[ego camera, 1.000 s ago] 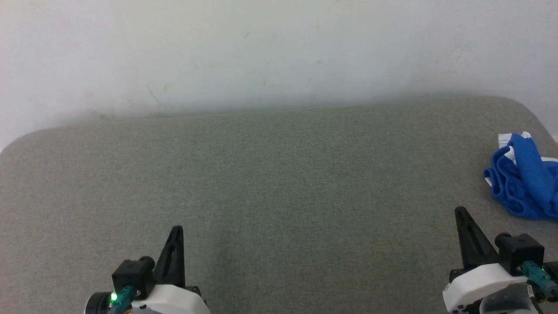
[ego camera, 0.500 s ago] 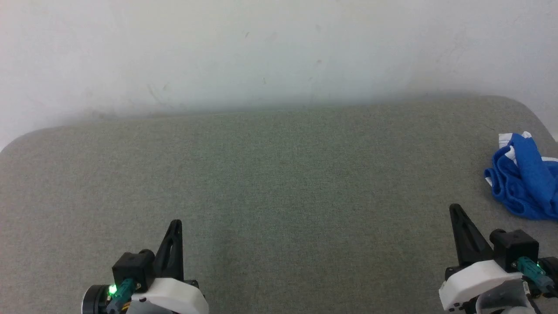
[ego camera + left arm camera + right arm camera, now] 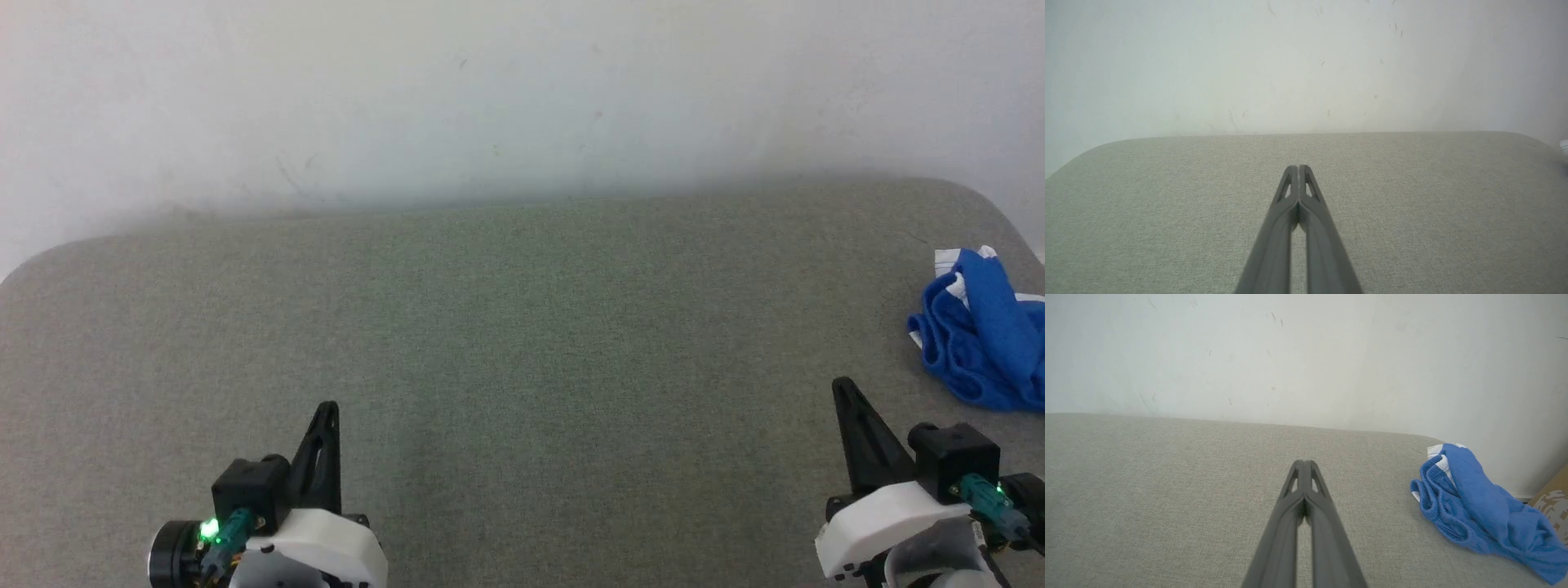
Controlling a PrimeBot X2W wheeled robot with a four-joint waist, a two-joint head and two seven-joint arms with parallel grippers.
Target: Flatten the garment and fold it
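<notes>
The garment (image 3: 984, 335) is a bright blue crumpled heap with white trim, lying at the far right edge of the grey-green padded surface (image 3: 522, 343). In the right wrist view the garment (image 3: 1482, 510) sits to the right of my right gripper (image 3: 1303, 462), well apart from it. My right gripper (image 3: 839, 384) hovers low at the lower right, shut and empty, a short way in front and left of the heap. My left gripper (image 3: 328, 406) is at the lower left, also shut with nothing held; its fingertips (image 3: 1298, 167) meet above bare fabric.
A white scuffed wall (image 3: 522, 98) rises behind the padded surface, whose back corners are rounded. A brown cardboard piece (image 3: 1553, 500) stands beyond the surface's right edge, behind the heap. Wide bare fabric lies between the two grippers.
Both grippers have crept forward a little over the surface, staying shut. The garment has not moved.
</notes>
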